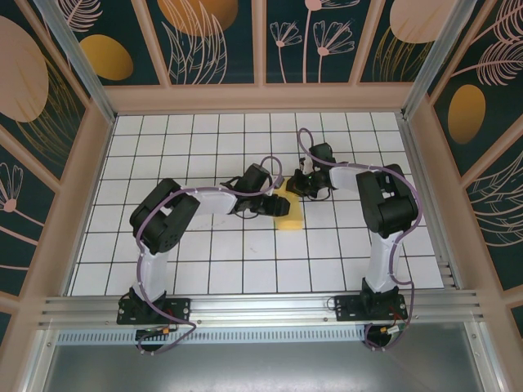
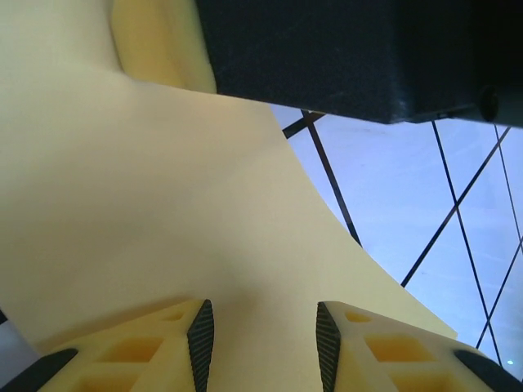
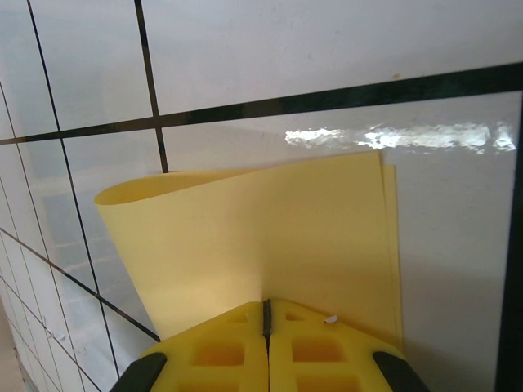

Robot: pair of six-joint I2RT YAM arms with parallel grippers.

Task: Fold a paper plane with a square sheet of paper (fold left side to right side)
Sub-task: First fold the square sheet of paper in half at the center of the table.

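Observation:
The square sheet of paper [image 1: 289, 216] lies mid-table, folded over on itself. In the right wrist view the paper [image 3: 270, 229] has a rounded loop on its left and two nearly matched edges on its right. My right gripper [image 3: 265, 307] is shut, its tips pinching the paper's near edge, and a faint ridge runs up from the seam; from above, the right gripper [image 1: 303, 186] sits at the sheet's far side. My left gripper [image 2: 265, 328] stands open with the curved yellow paper [image 2: 163, 204] spanning the gap between its fingers. From above, the left gripper [image 1: 273, 204] is at the sheet's left edge.
The white grid table [image 1: 204, 261] is walled by a beige frame [image 1: 261, 98] at the back and on both sides. Both arms reach in from the near edge and meet over the middle. The right arm's dark body [image 2: 351, 49] hangs close above the left gripper.

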